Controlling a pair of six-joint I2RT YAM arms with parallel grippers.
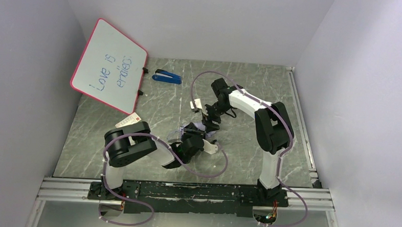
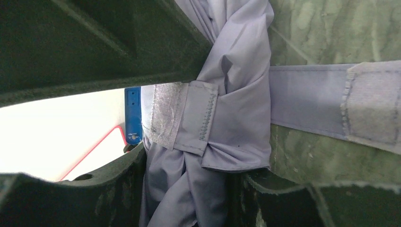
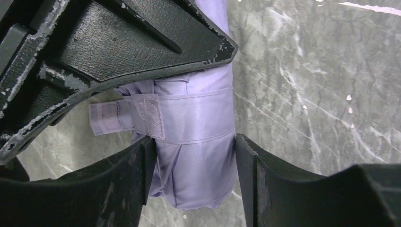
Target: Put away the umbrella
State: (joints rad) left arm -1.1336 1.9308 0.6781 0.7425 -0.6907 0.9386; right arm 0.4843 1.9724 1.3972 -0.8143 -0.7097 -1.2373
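Observation:
The umbrella lies folded into a pale lilac bundle in the middle of the table, mostly hidden under both grippers in the top view. My left gripper is shut on the bunched fabric, just below a loose velcro strap that trails off to the right. My right gripper comes in from the far side. Both of its fingers press against the rolled umbrella near its end, under the strap wrapped round it. The handle is out of view.
A pink-rimmed whiteboard leans at the back left. Beside it a blue stapler-like object lies on the table. A small card rests near my left arm. Grey walls close in the table on three sides.

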